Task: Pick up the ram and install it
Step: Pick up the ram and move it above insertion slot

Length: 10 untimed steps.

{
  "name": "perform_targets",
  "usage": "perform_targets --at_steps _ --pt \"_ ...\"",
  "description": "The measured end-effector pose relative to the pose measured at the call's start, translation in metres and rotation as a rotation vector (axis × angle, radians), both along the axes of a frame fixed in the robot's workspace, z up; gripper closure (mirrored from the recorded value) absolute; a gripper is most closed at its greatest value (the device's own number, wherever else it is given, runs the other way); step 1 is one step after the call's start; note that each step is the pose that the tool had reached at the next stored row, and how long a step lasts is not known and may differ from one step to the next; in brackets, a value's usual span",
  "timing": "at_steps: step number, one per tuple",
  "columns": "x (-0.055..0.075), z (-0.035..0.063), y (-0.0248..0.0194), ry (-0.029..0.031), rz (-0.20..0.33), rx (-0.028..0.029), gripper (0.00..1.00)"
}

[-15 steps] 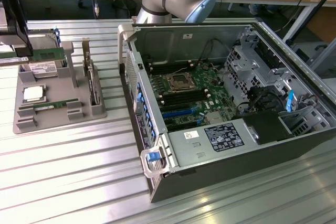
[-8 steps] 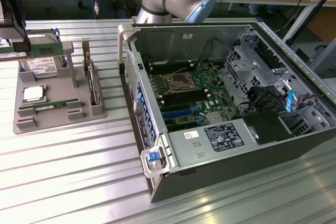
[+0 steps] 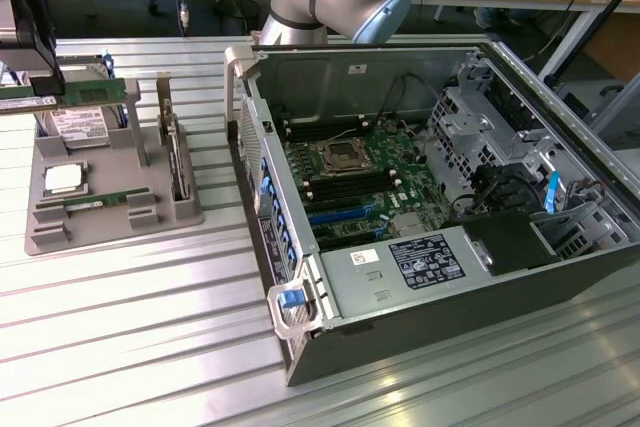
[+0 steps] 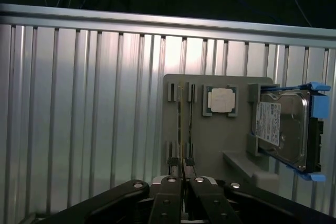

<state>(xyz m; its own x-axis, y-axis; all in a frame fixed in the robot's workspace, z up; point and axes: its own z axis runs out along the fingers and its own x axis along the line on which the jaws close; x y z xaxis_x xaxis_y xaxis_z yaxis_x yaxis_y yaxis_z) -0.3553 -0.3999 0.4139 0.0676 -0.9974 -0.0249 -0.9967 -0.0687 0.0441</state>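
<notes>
Fingers (image 4: 171,182) clamp the ram (image 3: 85,93), its long axis level, running across the exterior view.

Shiny ribbed metal table (image 3: 120,347); matt grey plastic tray (image 3: 185,209) (the ram (image 3: 75,94): green circuit board).

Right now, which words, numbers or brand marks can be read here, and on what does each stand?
No text can be read.
Label on the ram: print too small.
White label on the hard drive: print too small.
Black label on the metal cover inside the computer case: print too small.
</notes>
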Motion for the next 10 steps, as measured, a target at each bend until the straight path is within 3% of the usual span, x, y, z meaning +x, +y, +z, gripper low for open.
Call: perform_targets --at_steps 10 --pt "0.014 0.0 0.0 0.0 0.0 0.0001 0.88"
